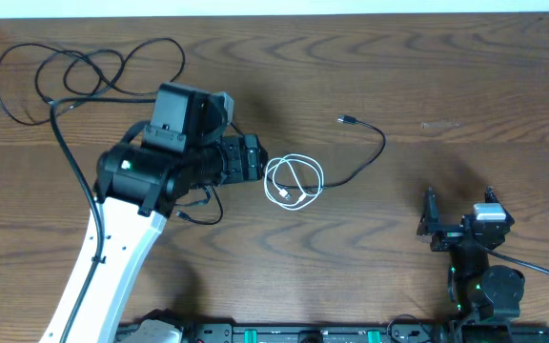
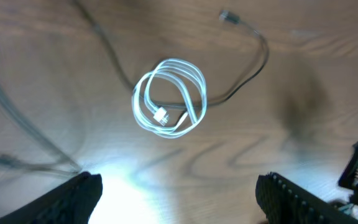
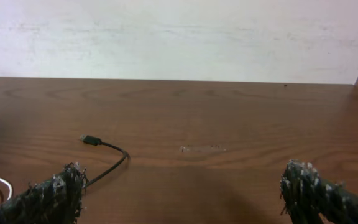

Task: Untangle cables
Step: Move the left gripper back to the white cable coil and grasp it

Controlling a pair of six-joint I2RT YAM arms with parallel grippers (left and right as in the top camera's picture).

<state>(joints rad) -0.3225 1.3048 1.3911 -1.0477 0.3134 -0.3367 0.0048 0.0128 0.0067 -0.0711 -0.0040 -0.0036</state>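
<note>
Left arm sits highest, closest to the overhead lens; its jaws are spread wide with nothing between them, hovering over the surface just beside the white cable.

White cable: small tight coil, mid-surface, plug end tucked inside the loop. One black cable runs from its free plug, curves round, and crosses the coil toward the left arm. Whether it lies on top, lies underneath or threads through, I cannot tell. Second black cable lies in loose loops at the far left corner, trailing under the arm, well apart from the coil.

Right arm: parked near the right front edge, jaws spread, empty, well apart from every cable.

Step in hand, as I read it: part the white coil from the black cord crossing it.
- Take the coil on the arc away from the crossing, so only white gets pinched.
- Close on as few strands as possible and lift low.
- Draw away from the black cord slowly; if the cord follows, it is threaded, so stop and pull out the white plug end first.
- Right arm could pin the black cord near its bend.

Writing: none legible; no brand or label on cables or arms.
</note>
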